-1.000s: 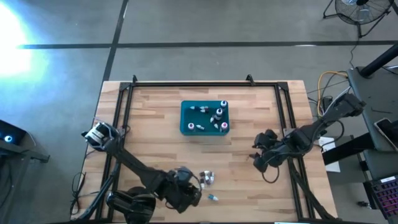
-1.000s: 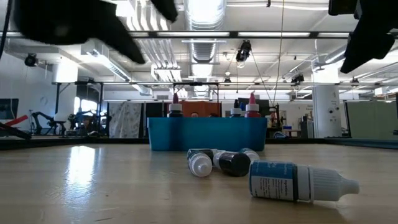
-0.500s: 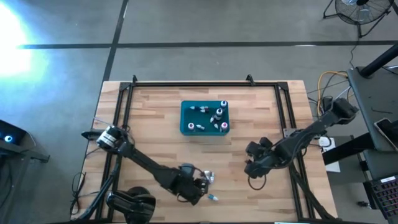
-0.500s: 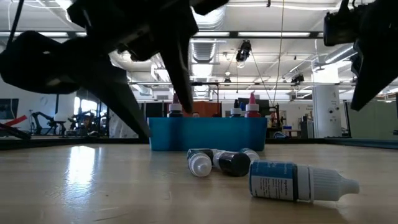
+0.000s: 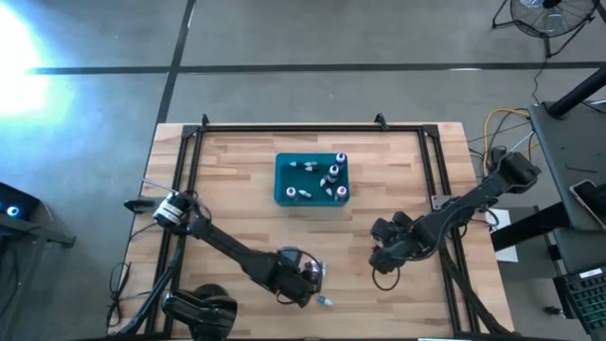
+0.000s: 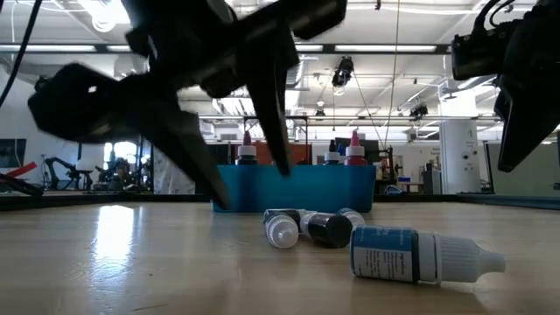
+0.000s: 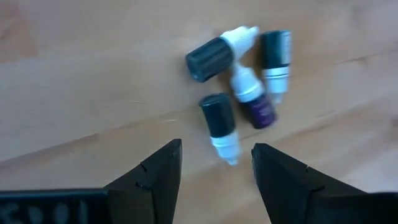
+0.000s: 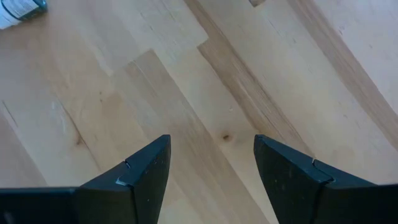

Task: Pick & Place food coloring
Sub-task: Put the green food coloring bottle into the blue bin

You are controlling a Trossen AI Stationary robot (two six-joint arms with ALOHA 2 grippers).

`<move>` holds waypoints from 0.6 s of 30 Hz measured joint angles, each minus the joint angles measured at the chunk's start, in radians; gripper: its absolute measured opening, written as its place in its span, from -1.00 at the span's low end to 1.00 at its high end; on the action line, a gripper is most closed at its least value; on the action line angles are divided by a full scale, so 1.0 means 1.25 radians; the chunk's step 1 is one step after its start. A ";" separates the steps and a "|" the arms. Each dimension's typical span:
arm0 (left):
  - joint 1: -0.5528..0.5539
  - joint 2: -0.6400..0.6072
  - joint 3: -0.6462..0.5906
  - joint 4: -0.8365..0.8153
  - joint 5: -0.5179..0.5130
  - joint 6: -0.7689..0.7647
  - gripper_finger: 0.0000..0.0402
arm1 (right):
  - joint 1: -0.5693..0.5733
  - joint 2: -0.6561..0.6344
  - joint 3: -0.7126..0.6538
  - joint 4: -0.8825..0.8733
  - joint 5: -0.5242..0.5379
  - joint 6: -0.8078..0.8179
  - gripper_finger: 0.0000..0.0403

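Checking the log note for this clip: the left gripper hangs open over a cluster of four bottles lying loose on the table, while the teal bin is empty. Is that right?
Not quite: the bin is not empty. The high view shows several bottles in it. The rest holds: the left gripper hangs open over four loose bottles lying on the table.

Blue-labelled bottle [image 8: 18,11] cut off at right wrist view's edge.

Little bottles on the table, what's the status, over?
Left gripper open, empty, above four loose bottles. Right gripper open, empty, over bare wood. Fifth bottle lying apart. Nothing in the way.
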 joint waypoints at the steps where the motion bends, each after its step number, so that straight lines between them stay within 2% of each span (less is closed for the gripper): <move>1: 0.000 0.010 0.000 0.007 0.001 0.000 -0.15 | -0.002 0.002 0.000 0.000 0.000 0.000 0.11; 10: 0.002 0.057 0.003 0.091 0.007 0.004 -0.15 | -0.007 0.003 0.000 0.011 0.000 0.001 0.11; 15: 0.003 0.058 0.003 0.056 0.013 0.015 -0.15 | -0.007 0.004 0.000 0.017 0.000 0.022 0.11; 18: 0.013 0.056 0.003 -0.027 0.015 0.012 -0.15 | -0.007 0.004 0.000 0.017 0.000 0.029 0.11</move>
